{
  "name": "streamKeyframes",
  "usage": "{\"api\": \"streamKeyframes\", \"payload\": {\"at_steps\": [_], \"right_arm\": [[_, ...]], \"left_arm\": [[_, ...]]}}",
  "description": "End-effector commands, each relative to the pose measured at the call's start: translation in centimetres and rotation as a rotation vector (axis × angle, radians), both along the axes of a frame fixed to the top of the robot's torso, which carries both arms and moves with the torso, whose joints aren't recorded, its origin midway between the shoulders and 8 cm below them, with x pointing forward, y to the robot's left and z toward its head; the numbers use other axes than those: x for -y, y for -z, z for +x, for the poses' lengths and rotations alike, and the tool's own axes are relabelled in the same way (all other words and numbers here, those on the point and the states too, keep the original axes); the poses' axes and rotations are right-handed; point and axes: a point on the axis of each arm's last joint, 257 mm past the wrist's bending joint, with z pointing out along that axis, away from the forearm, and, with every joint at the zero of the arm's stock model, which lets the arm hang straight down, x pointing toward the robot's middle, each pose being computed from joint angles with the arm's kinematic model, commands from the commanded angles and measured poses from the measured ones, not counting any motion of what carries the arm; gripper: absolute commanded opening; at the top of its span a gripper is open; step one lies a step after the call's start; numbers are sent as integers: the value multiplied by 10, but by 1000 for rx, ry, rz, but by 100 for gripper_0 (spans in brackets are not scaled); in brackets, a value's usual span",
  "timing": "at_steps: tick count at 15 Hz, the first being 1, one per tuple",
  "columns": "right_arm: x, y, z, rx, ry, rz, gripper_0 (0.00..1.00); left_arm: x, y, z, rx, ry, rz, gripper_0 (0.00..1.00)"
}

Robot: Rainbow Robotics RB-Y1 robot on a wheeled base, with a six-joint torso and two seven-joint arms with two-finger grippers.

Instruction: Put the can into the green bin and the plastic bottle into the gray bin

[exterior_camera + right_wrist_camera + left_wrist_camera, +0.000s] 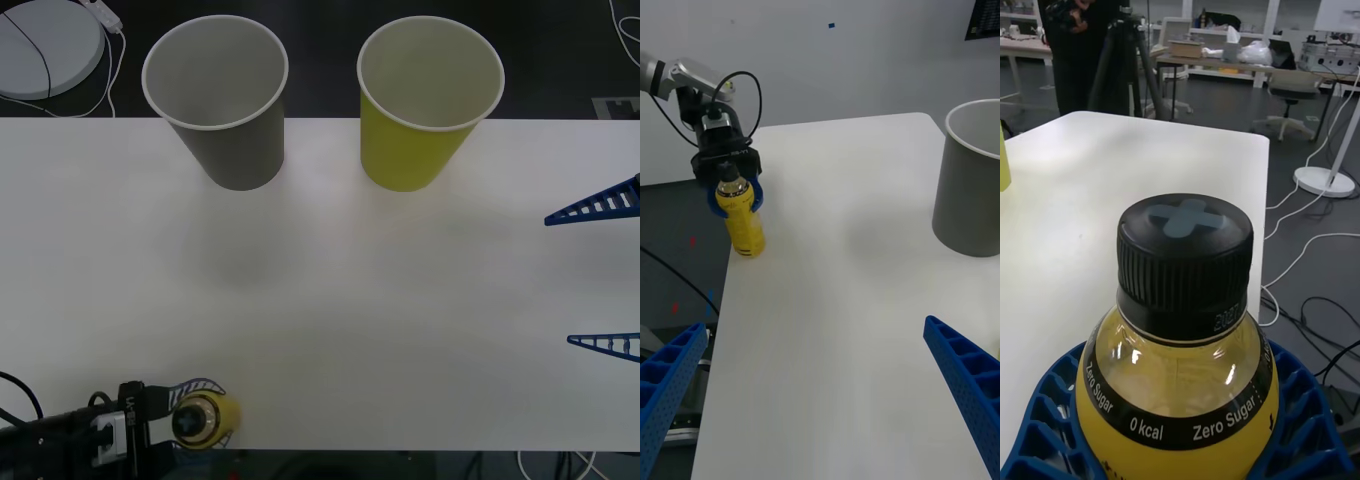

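Observation:
The plastic bottle (203, 418), yellow with a black screw cap (1184, 255), stands upright at the table's near left corner. My left gripper (205, 420) is shut on the bottle just below its neck, and the blue fingers (1045, 420) wrap both sides of it. From the right wrist view the bottle (743, 221) and the left gripper (734, 191) show across the table. The gray bin (215, 100) stands at the back left and the green bin (430, 100) at the back right, both upright. My right gripper (600, 275) hangs open at the right edge. The can is out of view.
The white table (330, 300) is bare between the bins and the bottle. A white round disc (45, 45) with a cable lies beyond the table's back left corner. The gray bin (970, 187) stands ahead of the right gripper's fingers (966, 382).

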Motion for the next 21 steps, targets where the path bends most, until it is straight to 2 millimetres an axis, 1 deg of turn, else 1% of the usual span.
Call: {"api": "streamKeyframes", "payload": {"at_steps": [1, 3, 5, 7, 12, 17, 18, 21], "right_arm": [[0, 0, 0, 0, 0, 0, 100], [0, 0, 0, 0, 0, 0, 100], [0, 0, 0, 0, 0, 0, 100], [0, 0, 0, 0, 0, 0, 100], [0, 0, 0, 0, 0, 0, 100], [0, 0, 0, 0, 0, 0, 100], [0, 0, 0, 0, 0, 0, 100], [0, 0, 0, 0, 0, 0, 100]], "left_arm": [[-6, -10, -2, -16, -12, 15, 0], [-12, -15, -4, -27, -25, 51, 0], [-13, -23, -6, -35, -40, 58, 0], [-18, -30, -2, -34, -75, 41, 0], [-35, -48, 24, 14, -231, 38, 0], [-49, -74, 37, 35, -315, -13, 0], [-52, -81, 42, 40, -346, -19, 0], [-54, -94, 48, 19, -398, -31, 0]]}}
